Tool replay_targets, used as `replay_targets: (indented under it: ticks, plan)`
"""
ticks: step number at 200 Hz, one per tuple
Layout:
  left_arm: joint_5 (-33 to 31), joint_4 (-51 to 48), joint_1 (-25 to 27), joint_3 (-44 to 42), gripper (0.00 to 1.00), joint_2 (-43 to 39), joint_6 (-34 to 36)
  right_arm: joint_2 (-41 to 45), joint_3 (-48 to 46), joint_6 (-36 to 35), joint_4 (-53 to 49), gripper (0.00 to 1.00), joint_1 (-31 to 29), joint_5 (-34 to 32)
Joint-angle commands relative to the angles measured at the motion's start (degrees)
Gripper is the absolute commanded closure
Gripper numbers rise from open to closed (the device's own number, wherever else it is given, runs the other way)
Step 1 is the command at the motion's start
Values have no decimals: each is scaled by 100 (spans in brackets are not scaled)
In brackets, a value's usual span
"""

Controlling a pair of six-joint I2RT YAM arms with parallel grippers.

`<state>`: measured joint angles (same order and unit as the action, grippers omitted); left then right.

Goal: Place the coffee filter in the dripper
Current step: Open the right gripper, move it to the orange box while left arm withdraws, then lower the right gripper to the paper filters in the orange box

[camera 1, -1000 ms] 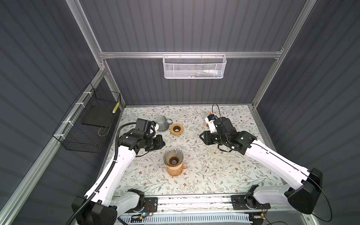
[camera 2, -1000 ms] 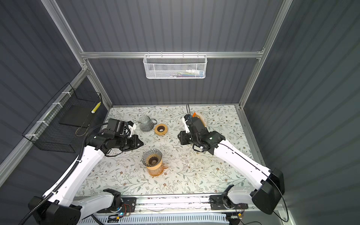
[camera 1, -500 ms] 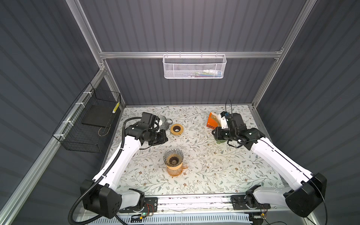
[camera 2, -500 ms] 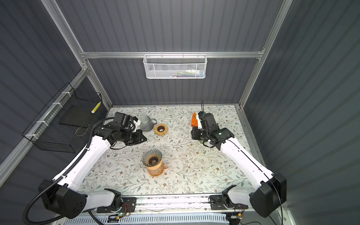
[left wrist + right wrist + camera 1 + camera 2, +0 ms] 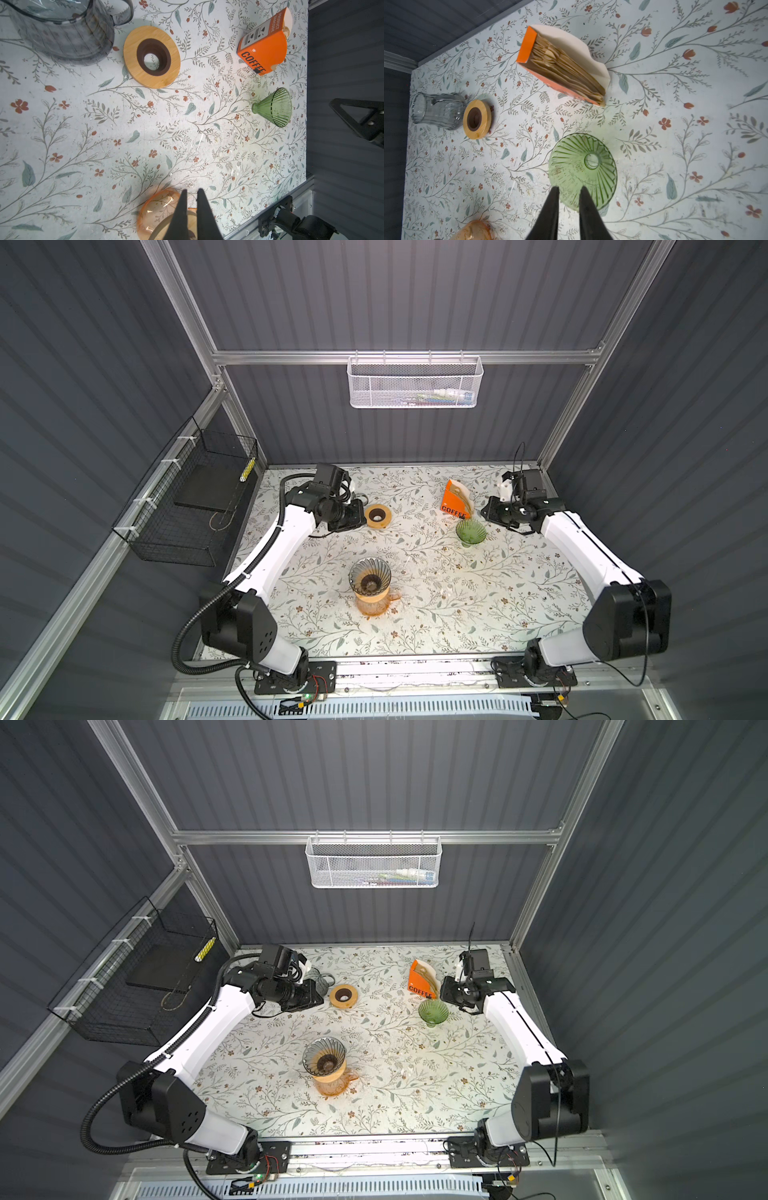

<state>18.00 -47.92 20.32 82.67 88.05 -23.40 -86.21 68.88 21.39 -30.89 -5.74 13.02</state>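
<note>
Right tool [image 5: 569, 188] (jaws slightly apart, empty) near green dripper [image 5: 582, 166].

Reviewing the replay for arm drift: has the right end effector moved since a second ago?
Yes: the right end effector moved rightward in a top view, off the orange cardboard filter box it covered.

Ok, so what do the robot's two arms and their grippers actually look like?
The left arm and right arm have white links and black joint housings. The left gripper and right gripper each have two slim, tapered black fingers. A black corrugated hose runs along the left arm only.
</note>
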Motion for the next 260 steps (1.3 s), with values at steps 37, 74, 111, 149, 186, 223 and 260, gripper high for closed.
replay_targets:
  ticks: [37, 74, 111, 149, 186, 223, 260]
  plan:
    - [28, 444, 34, 545, 90, 387, -59, -1150, 648, -527, 341, 78, 255, -244]
    - [276, 644, 34, 954, 90, 770, -212, -1848, 1013, -644, 421, 77, 345, -148]
    - [251, 439, 34, 1467, 90, 1264, -298, -2314, 1303, -841, 397, 74, 379, -11]
    - [203, 325, 33, 1790, 90, 1620, -359, -2733, 1716, -1048, 165, 73, 380, -9]
    - [179, 319, 34, 1866, 90, 1761, -380, -2965, 1930, -1133, 67, 70, 372, 154]
    - [138, 327, 34, 1788, 89, 1728, -340, -3151, 2101, -1202, -93, 69, 276, 208]
    - [139, 341, 32, 1708, 89, 1668, -300, -3209, 2122, -1239, -200, 70, 197, 167]
